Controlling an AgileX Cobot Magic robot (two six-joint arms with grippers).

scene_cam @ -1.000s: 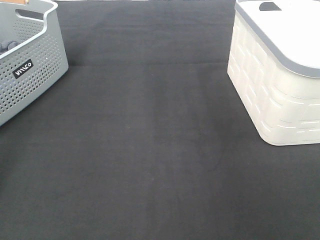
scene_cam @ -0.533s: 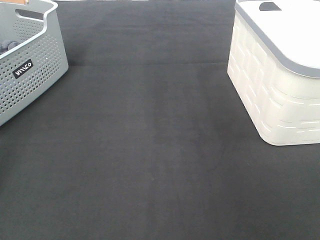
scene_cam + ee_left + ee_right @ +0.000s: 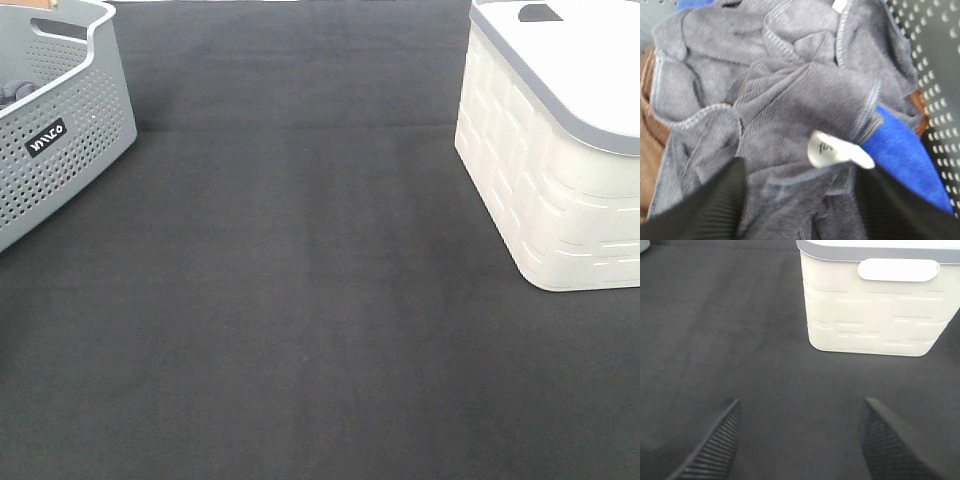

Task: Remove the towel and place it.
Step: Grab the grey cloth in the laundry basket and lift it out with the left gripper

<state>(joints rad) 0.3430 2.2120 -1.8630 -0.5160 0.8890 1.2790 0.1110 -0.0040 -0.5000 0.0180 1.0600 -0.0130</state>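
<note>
**A:** Where's the towel [image 3: 790,100]?

**B:** Crumpled in the grey basket [image 3: 70,130] at the left edge of the counter [image 3: 300,320]. It lies on top of a blue cloth [image 3: 905,155] and a brown one [image 3: 647,150], with its white tag [image 3: 835,152] showing.

**A:** And the left jaws?

**B:** Down in the basket, partly open and closing, with one finger on each side of a raised fold beside the tag. There's cloth between them, but I see nothing pinched, so I'd call them open and holding nothing.

**A:** Why that fold?

**B:** Probably because a ridge gives both fingers something to bite. The towel is also the top layer, so it should lift without dragging the others.

**A:** Right jaws?

**B:** Partly open and empty over bare counter, facing the white bin [image 3: 875,300]. They're well apart from the basket, likely so they don't get in the way.

**A:** Where does the towel go?

**B:** The bin has its lid on, so I'd guess the open counter between basket and bin, but nothing settles that.

**A:** Any risk?

**B:** The blue cloth touches the fold, so a deep bite could catch it too.
</note>
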